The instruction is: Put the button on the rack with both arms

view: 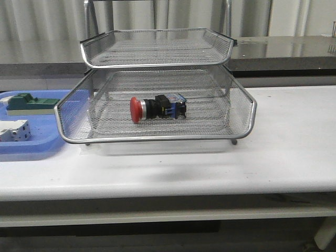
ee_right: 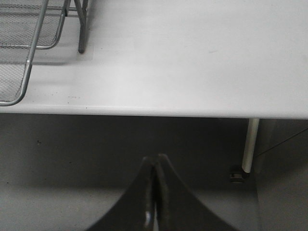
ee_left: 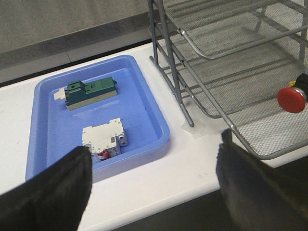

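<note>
**Button's sitting in the rack, both arms off to the sides**

Front view first: the button (view: pixel 157 108) lies on its side on the mesh floor of the lower visible tier of the rack (view: pixel 157 137), red head pointing toward 9 o'clock, blue rear block toward 3 o'clock. Another tier sits right above it. At 9 o'clock from the rack, just beside it on the white surface (view: pixel 283 152), is a blue tray (view: pixel 31 149) with a green block (view: pixel 31 103) and a white breaker (view: pixel 13 130) in it. No arm shows in this view at all.

Left wrist view: here you get the left end effector (ee_left: pixel 154 180), fingers spread wide, nothing between them, hanging over the front edge of the surface between the tray (ee_left: pixel 159 122) and the rack (ee_left: pixel 226 122). It looks down into the tray, so the green block (ee_left: pixel 90 93) and the breaker (ee_left: pixel 104 140) are much clearer. Only the button's red head (ee_left: pixel 291 99) peeks in at the picture's edge, inside the mesh.

Right wrist view: the right end effector (ee_right: pixel 155 192) has its fingers pressed together, gripping nothing. It sits out past the front edge of the surface (ee_right: pixel 183 53), with floor and a table leg (ee_right: pixel 250 144) below. Just a corner of the rack (ee_right: pixel 29 57) is visible, no button.
</note>
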